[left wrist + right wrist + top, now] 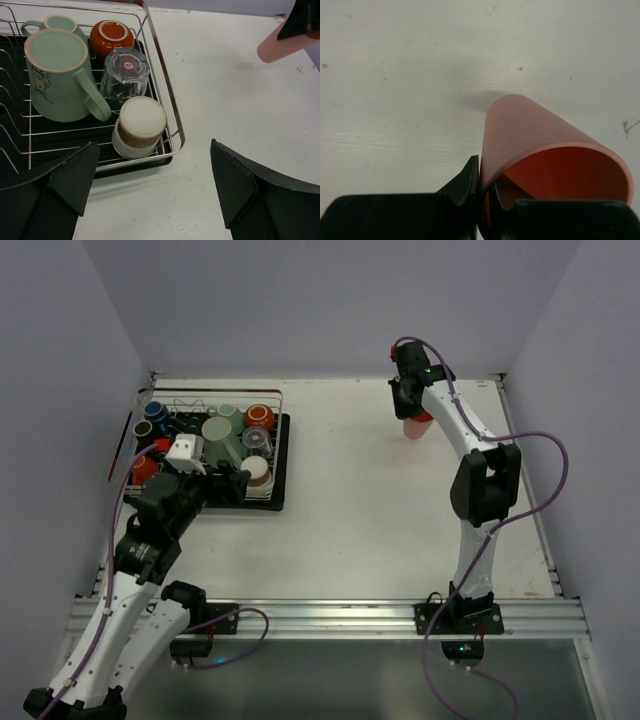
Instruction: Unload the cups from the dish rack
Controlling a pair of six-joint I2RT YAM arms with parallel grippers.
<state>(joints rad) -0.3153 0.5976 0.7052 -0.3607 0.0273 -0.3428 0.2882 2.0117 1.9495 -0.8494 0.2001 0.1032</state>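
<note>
The right hand [480,200] pinches the wall of the pink tumbler [545,135], held tilted above the worktop [350,490] near its far right corner, so set-down and release appear due; the left hand [152,150], spread wide, hovers over the brown-banded cup [140,125] in the dish rack [161,75], far left corner.

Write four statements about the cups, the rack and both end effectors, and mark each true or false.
1. The right end effector pinches the pink tumbler by its wall. True.
2. The left end effector is shut on the clear glass. False: it is open and holds nothing.
3. The pink tumbler sits in the dish rack. False: it is held over the table, away from the rack.
4. An orange cup stands in the rack beside the clear glass. True.
</note>
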